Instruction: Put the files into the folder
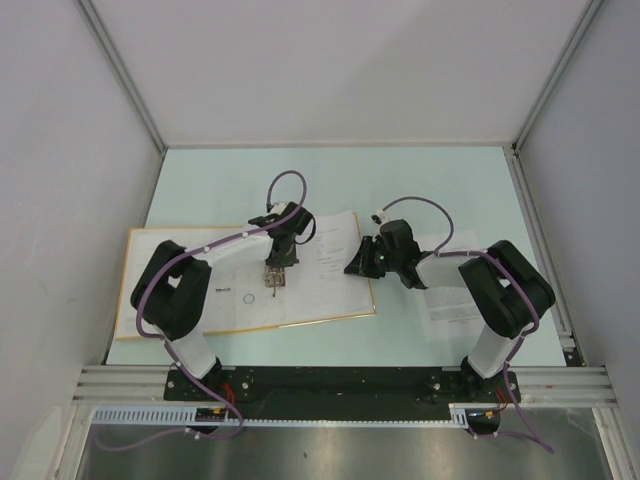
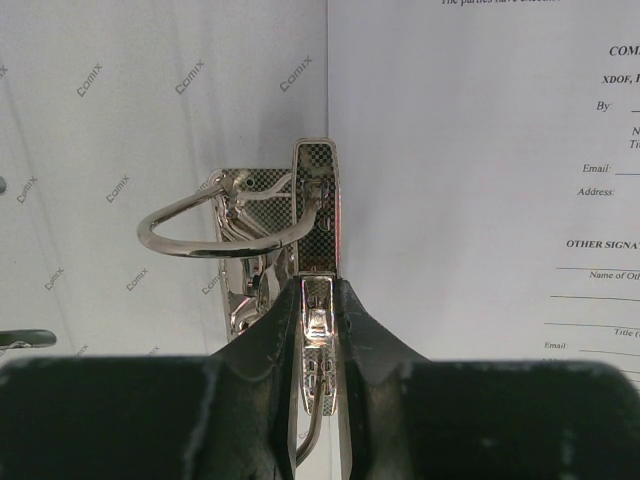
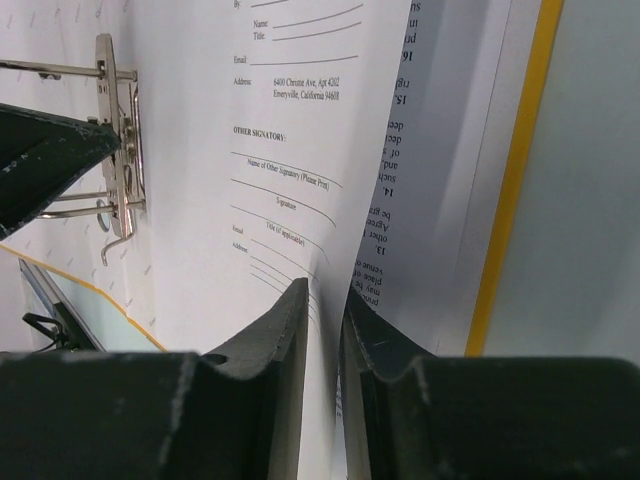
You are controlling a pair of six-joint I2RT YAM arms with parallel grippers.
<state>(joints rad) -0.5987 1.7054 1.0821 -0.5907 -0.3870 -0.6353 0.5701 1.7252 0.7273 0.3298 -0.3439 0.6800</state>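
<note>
The left pincer (image 2: 318, 292), reached over the open folder (image 1: 240, 310) on the bench (image 1: 420, 180), is clamped on the ring lever (image 2: 316, 190). The right pincer (image 3: 325, 300), angled inward, is narrowly parted, an upturned edge of the files (image 3: 260, 150) between its jaws.

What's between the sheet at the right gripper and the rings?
Nothing lies on the folder between the sheet and the rings. Only the left gripper is there, clamped on the lever right beside the rings, so its fingers crowd that spot.
</note>
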